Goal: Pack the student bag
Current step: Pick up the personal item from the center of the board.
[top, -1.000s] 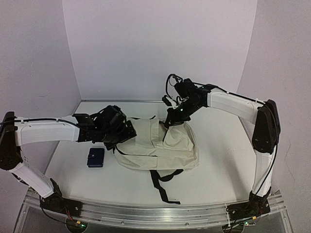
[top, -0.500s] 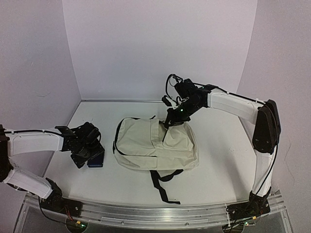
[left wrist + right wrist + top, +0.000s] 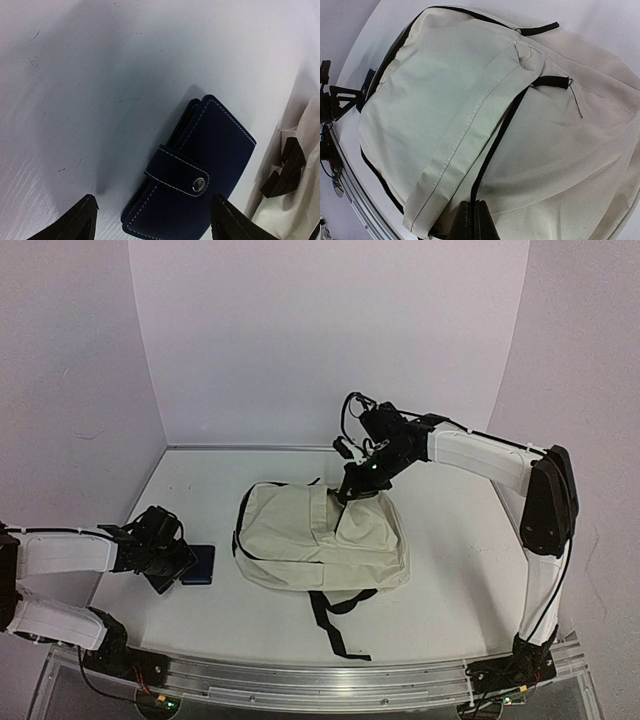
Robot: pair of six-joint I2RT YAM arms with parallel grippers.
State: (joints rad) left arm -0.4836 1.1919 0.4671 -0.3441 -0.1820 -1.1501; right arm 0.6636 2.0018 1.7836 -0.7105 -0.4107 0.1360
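Bag (image 3: 300, 540) lies flat on the white table (image 3: 460, 580) at the centre of the top view, and one black strap (image 3: 335, 625) trails toward the bottom edge. At the bag's upper right the right gripper (image 3: 352, 488) has its jaws pressed together on the black edging of the bag's opening, which rises in a ridge there. At lower left the left gripper (image 3: 152, 222) hangs over a blue wallet (image 3: 192, 175) — jaws wide apart, one fingertip on either side of its near end. The wallet lies just left of the bag.
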